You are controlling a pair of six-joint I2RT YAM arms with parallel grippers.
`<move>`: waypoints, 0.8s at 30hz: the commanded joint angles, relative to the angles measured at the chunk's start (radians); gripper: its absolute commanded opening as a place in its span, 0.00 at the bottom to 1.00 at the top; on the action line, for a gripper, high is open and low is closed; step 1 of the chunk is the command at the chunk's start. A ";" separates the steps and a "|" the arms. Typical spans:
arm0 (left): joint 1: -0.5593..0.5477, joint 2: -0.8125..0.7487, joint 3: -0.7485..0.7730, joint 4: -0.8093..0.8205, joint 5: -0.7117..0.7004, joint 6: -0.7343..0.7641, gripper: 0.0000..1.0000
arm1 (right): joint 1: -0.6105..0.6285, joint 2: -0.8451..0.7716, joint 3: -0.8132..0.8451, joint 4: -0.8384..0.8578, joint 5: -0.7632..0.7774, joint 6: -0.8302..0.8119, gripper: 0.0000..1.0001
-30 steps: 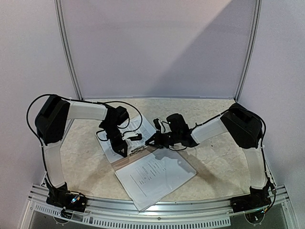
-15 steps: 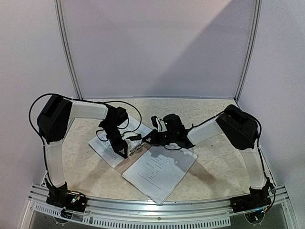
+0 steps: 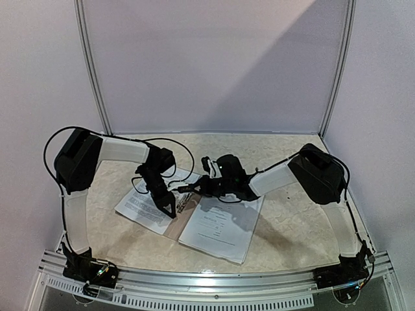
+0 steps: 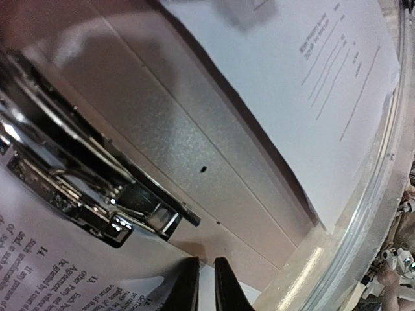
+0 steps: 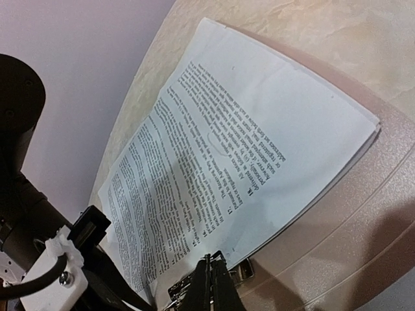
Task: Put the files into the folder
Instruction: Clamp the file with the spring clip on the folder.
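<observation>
Paper files (image 3: 217, 227): light, floppy, slick, so pinch a free edge. Left gripper (image 4: 206, 285) jaws a slit apart, hold unclear; right gripper (image 5: 211, 278) jaws closed at folder (image 4: 181, 142) clip (image 4: 97, 201)

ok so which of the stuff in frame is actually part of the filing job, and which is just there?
Job:
- open folder
- metal clip
- dense-text sheets on one cover
- sparsely printed sheet on the other cover
- left hand, right hand, both at the clip

Just there:
- marbled tabletop
- aluminium rail
- backdrop panel
</observation>
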 commanded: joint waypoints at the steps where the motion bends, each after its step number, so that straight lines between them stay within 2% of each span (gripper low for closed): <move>1: -0.005 0.073 -0.018 0.003 -0.029 0.012 0.12 | 0.041 0.134 0.013 -0.246 0.056 -0.023 0.00; 5: -0.001 0.074 -0.018 -0.001 -0.014 0.014 0.12 | 0.058 0.164 0.010 -0.287 0.117 -0.001 0.01; 10: 0.012 0.079 -0.010 -0.007 0.010 0.017 0.12 | 0.058 0.180 -0.006 -0.281 0.117 0.018 0.02; 13: 0.025 0.074 0.010 -0.032 0.042 0.025 0.16 | 0.059 0.180 -0.003 -0.281 0.114 0.006 0.02; 18: 0.059 0.048 0.111 -0.123 0.175 0.057 0.26 | 0.057 0.176 0.003 -0.244 0.062 -0.027 0.02; 24: 0.108 0.068 0.242 -0.204 0.287 0.049 0.29 | 0.056 0.176 0.030 -0.301 0.081 -0.057 0.01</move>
